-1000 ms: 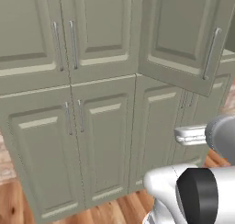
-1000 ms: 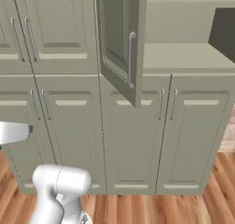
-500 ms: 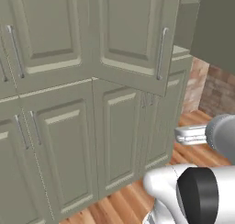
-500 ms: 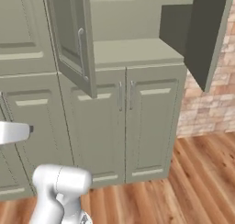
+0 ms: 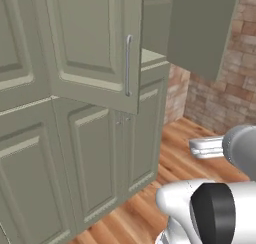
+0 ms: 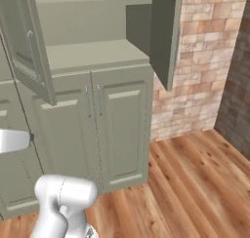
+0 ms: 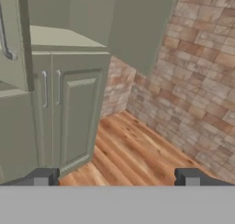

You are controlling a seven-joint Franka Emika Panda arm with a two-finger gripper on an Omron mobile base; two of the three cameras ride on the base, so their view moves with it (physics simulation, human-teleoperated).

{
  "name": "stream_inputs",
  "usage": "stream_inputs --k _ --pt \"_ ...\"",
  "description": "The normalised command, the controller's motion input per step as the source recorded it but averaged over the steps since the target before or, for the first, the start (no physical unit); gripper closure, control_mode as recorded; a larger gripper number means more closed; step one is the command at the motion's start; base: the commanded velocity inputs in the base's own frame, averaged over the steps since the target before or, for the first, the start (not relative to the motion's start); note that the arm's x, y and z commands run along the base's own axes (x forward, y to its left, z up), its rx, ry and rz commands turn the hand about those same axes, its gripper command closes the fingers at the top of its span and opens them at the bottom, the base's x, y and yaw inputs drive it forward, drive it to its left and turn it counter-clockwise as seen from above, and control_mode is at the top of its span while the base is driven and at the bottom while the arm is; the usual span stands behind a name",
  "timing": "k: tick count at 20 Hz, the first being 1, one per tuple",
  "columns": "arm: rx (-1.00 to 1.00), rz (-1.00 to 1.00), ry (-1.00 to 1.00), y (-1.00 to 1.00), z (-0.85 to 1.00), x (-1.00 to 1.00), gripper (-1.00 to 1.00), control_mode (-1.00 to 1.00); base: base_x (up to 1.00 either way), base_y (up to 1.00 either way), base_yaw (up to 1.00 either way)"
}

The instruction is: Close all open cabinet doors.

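A brick wall [image 6: 200, 61] and a wood floor [image 6: 195, 183] are seen to the right of a run of sage-green cabinets. The lower doors [image 6: 122, 129] under the open unit are shut, each with a small handle.

The upper cupboard [image 6: 93, 22] stands open; two bare shelves are shown in the right base view, and nothing is seen on them. Its interior is largely screened by the left door in the left base view, where only a sliver of shelf edge is visible.

Two cabinet doors are swung out. The left open door [image 5: 95, 48] is shown panel-side on in the left base view, with its long silver bar handle [image 5: 128, 65] near the free edge; in the right base view it is cut off at the frame's left, and in the hand view only its edge and handle end are caught. The right open door [image 6: 163, 32] is seen from its plain back, angled toward the brick wall, its top cropped in every view.

The gripper [image 7: 118, 178] is seen in the hand view with its two dark tips wide apart, nothing between them, well clear of both doors.
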Motion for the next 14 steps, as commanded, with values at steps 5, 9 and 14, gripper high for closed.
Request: stream_inputs --k 5,9,14 --pt "0.00 0.00 0.00 0.00 0.00 0.00 -1.00 1.00 0.27 -0.60 -0.11" --pt "0.00 0.00 0.00 0.00 0.00 0.00 -1.00 1.00 0.11 -0.65 -0.01" --pt "0.00 0.00 0.00 0.00 0.00 0.00 -1.00 1.00 0.22 -0.46 0.11"
